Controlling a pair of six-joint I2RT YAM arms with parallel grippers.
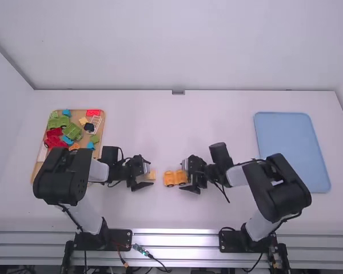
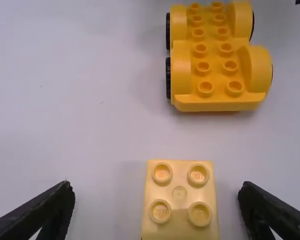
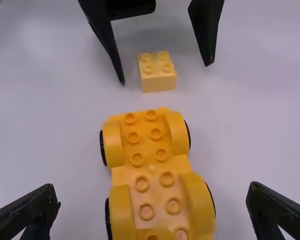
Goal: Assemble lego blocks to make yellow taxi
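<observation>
so the left gripper [image 1: 150,174] has its fingers spread wide either side of the small pale yellow block [image 2: 180,200], gap on both sides so it's got hold of nothing, and the right gripper [image 1: 183,176] is wide open too, fingers apart around one end of the yellow wheeled base [image 3: 152,172], nothing gripped. block and base both sit on the white table [image 1: 177,125], near each other but not touching, studs up.

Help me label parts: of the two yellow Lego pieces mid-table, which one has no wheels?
The small pale brick between the left gripper's open fingers: a plain four-stud block, while the deeper-yellow chassis has black wheels.
</observation>
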